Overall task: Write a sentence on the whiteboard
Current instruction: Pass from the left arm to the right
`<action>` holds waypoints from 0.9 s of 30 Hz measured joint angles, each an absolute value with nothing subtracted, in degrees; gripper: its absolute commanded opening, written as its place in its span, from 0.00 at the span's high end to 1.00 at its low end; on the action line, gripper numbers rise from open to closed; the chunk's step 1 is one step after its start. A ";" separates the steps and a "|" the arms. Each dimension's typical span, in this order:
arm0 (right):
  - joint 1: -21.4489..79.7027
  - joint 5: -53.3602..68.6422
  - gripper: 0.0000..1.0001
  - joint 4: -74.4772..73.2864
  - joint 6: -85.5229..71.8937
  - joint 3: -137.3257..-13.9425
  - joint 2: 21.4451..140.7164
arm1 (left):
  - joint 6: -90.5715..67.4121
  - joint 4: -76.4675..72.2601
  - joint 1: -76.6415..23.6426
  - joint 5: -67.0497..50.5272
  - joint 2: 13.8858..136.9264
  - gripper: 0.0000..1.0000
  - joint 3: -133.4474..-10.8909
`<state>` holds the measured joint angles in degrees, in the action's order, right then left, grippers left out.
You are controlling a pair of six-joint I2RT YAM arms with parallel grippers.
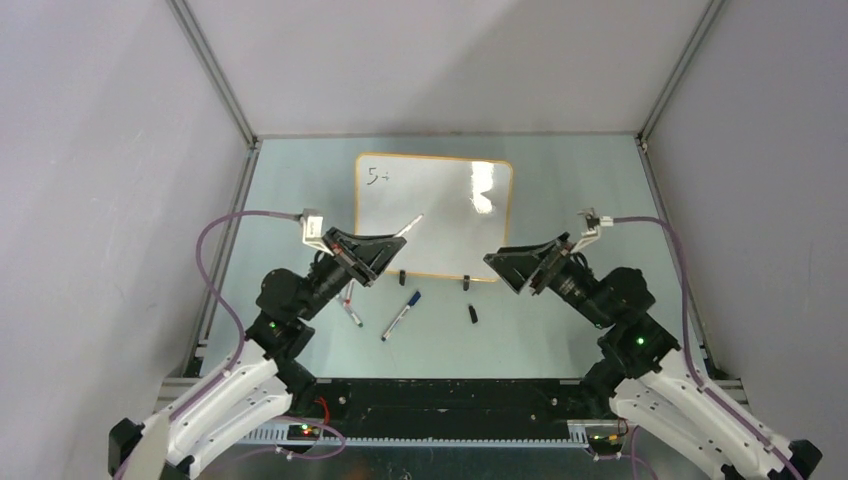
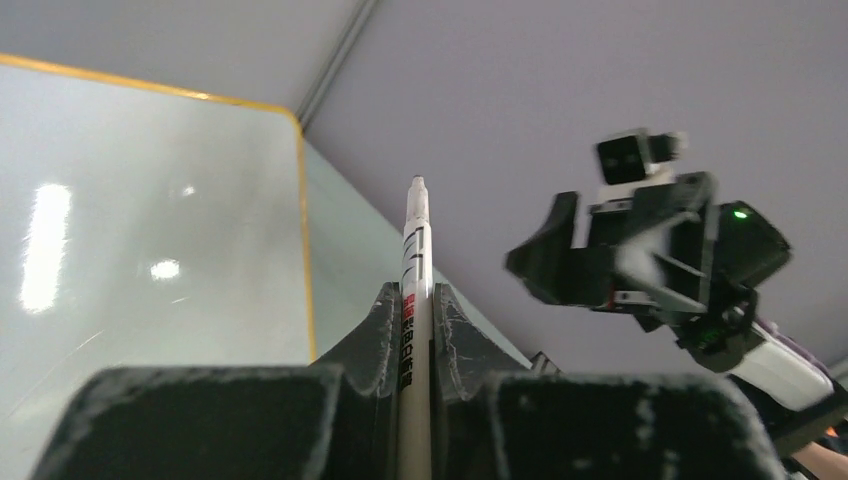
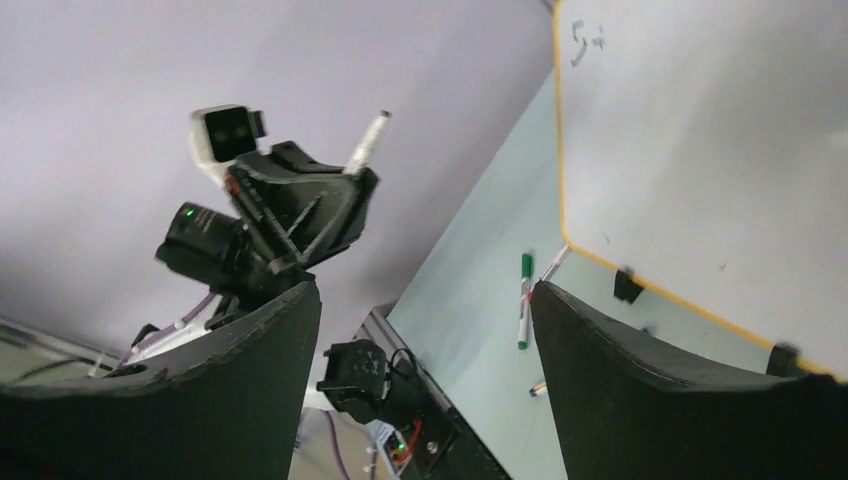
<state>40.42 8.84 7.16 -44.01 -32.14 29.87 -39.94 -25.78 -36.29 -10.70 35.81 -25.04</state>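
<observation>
Whiteboard (image 1: 436, 215): resting on worktop (image 1: 560, 300), sentence (image 1: 377, 178) showing first strokes overhead
Left hand (image 2: 410, 300): gripping marker (image 2: 415, 235), wrist view showing tip airborne
Right hand (image 3: 425, 295): gaping empty

One camera looks down from high behind the arms (image 1: 225, 395). Each wrist camera sits close behind its fingers (image 2: 375, 330), facing the other arm. All see the whiteboard (image 1: 440, 200).

Bright, even overhead light leaves white glare patches on the glossy whiteboard (image 1: 430, 195); wrist views look soft, slightly blurred.
</observation>
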 measured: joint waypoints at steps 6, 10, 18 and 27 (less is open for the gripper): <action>46.89 1.21 0.25 8.82 -49.41 -32.67 39.79 | -40.01 -34.59 -39.86 -10.96 41.67 1.00 -25.28; 52.07 -4.25 0.27 11.16 -49.91 -32.71 42.81 | -38.96 -34.09 -41.98 -10.94 44.80 1.00 -27.24; 54.89 -9.65 0.34 18.00 -49.95 -36.58 46.37 | -36.77 -32.95 -43.90 -10.96 45.12 1.00 -30.13; 55.22 -10.31 0.42 20.97 -50.35 -37.06 48.29 | -35.29 -30.41 -45.32 -10.98 45.58 1.00 -30.13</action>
<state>55.22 -10.31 20.97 -50.35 -37.06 48.29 -35.29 -30.41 -45.32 -10.98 45.58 -30.13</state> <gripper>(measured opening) 0.605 0.129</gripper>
